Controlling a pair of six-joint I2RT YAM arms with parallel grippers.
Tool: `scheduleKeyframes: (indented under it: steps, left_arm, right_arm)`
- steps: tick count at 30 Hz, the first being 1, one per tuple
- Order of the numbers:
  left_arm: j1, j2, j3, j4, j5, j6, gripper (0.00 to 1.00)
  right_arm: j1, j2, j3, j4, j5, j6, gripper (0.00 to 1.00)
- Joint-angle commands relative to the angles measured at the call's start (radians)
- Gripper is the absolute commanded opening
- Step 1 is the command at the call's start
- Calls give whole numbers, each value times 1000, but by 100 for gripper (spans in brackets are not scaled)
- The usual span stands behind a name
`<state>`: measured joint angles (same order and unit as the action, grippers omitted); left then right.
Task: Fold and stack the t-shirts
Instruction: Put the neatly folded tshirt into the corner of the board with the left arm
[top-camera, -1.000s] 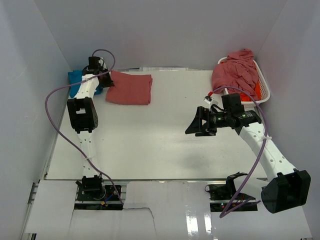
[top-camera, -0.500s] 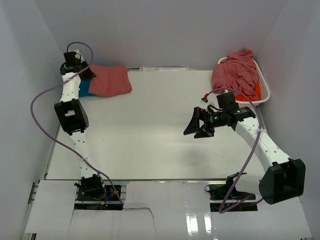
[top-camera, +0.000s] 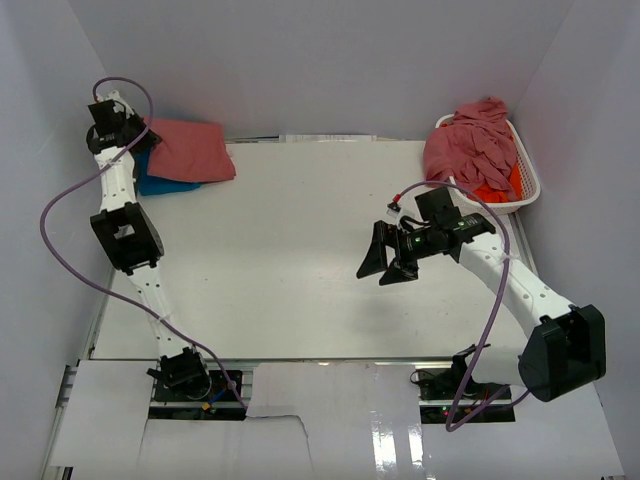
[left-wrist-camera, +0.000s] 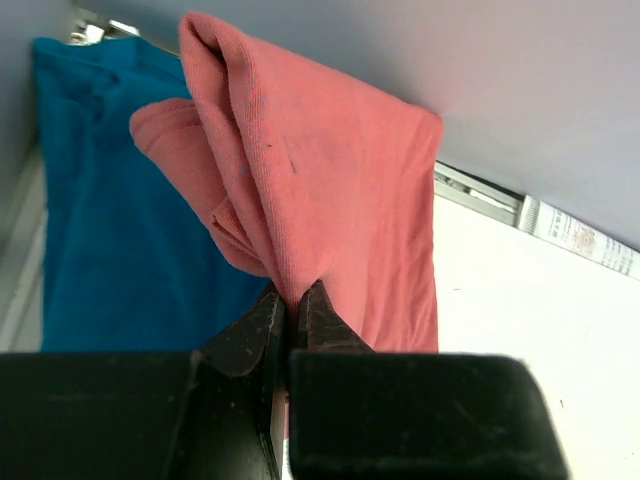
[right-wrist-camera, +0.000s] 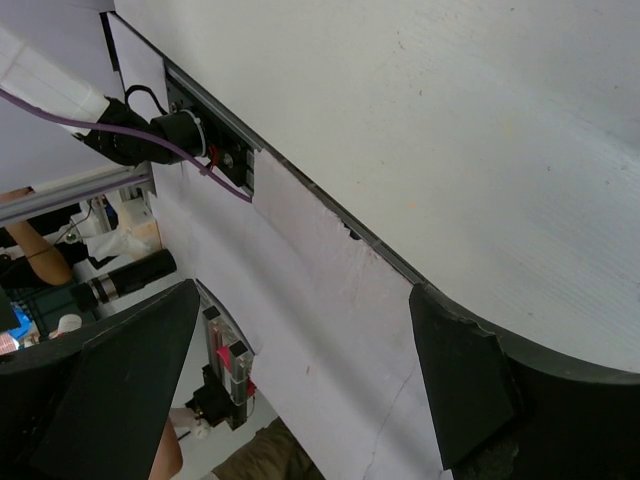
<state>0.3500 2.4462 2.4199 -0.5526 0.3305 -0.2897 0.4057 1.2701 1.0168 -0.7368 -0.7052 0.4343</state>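
Currently, far-left corner of desk (top-camera: 300, 250): folded rose-red t-shirt (top-camera: 190, 150), clamped in left tool (left-wrist-camera: 290, 300), partly over turquoise t-shirt (top-camera: 165, 183). Above mid-desk: right tool (top-camera: 385, 262), fingers wide apart, empty. Far-right corner: white basket (top-camera: 527, 170) heaped with rose-red t-shirts (top-camera: 470, 140).

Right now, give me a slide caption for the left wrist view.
Left end effector pinching a folded rose-red cotton t-shirt over a turquoise blue cotton t-shirt.

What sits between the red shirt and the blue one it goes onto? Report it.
Nothing visible. The left gripper is shut on the folded red shirt, which overlaps the blue shirt in the far left corner; no other thing lies on the blue one.
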Motion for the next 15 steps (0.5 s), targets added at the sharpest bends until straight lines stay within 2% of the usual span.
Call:
scheduleKeyframes:
  steps: [1, 7, 15]
  left_arm:
    - [49, -36, 58, 62, 36, -9, 0]
    - [113, -7, 62, 68, 82, -29, 0]
    - [141, 31, 71, 83, 117, -49, 0]
  right_arm:
    - [38, 17, 31, 19, 13, 30, 92]
    - [114, 41, 34, 63, 39, 92, 92]
    - [168, 69, 57, 93, 56, 133, 91]
